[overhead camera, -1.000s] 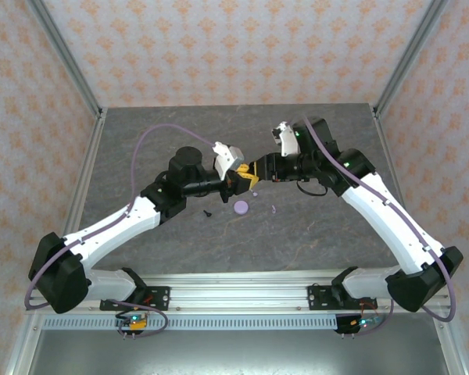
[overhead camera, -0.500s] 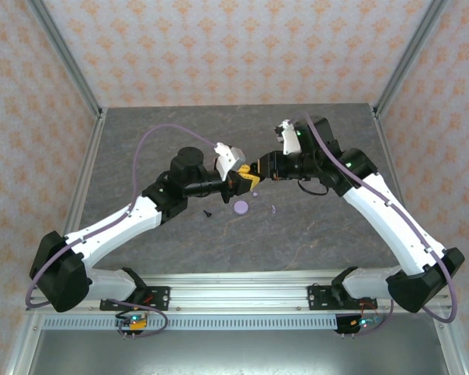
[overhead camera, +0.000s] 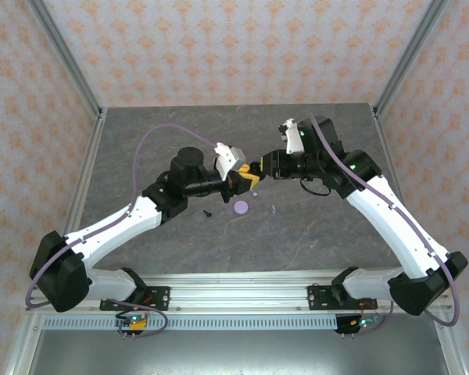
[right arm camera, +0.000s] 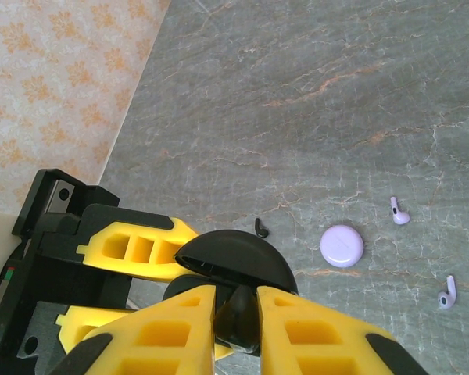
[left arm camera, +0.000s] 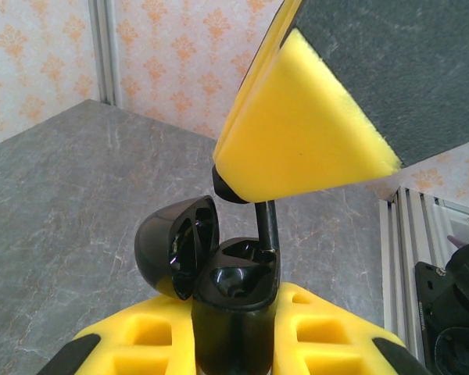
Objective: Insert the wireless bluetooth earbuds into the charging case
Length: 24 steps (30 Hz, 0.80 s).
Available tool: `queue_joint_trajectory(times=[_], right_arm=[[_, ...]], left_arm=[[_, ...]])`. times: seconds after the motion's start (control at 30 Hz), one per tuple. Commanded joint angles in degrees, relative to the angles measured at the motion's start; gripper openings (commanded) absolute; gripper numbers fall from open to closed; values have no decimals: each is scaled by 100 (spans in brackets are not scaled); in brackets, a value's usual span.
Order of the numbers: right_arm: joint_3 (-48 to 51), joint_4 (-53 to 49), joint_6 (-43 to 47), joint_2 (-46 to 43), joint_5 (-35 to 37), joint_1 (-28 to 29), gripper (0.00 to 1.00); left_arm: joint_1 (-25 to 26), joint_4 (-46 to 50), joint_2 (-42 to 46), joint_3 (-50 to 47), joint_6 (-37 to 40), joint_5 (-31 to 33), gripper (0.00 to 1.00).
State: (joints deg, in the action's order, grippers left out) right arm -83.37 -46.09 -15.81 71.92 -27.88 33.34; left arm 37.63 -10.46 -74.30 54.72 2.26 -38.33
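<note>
Seating one black earbud [left arm camera: 266,225]: we pinch it in right gripper [right arm camera: 236,312], stem entering open black case [left arm camera: 219,281] clamped in left gripper [left arm camera: 234,344], above table [right arm camera: 297,94] centre. Remaining: second black earbud [right arm camera: 259,227], lavender earbuds [right arm camera: 399,211] loose beside closed lavender case [right arm camera: 341,245].

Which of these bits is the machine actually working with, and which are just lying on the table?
In use:
- open black charging case, held by the left hand
- black earbud, pinched by the right hand, stem at the case's opening

Lying on the table, likely waiting their turn:
- second black earbud
- lavender disc
- two lavender earbuds
</note>
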Motion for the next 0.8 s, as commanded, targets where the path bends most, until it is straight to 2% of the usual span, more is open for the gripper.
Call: queue_joint_trajectory(times=[0.0,0.77], right_arm=[[7,115,-82,-133,-37,-1,19],[218,203,-194,-87,56,6,19]], left_arm=[[78,-316,91,13,185,137,8],[131,-586,-19,59,15,314,8]])
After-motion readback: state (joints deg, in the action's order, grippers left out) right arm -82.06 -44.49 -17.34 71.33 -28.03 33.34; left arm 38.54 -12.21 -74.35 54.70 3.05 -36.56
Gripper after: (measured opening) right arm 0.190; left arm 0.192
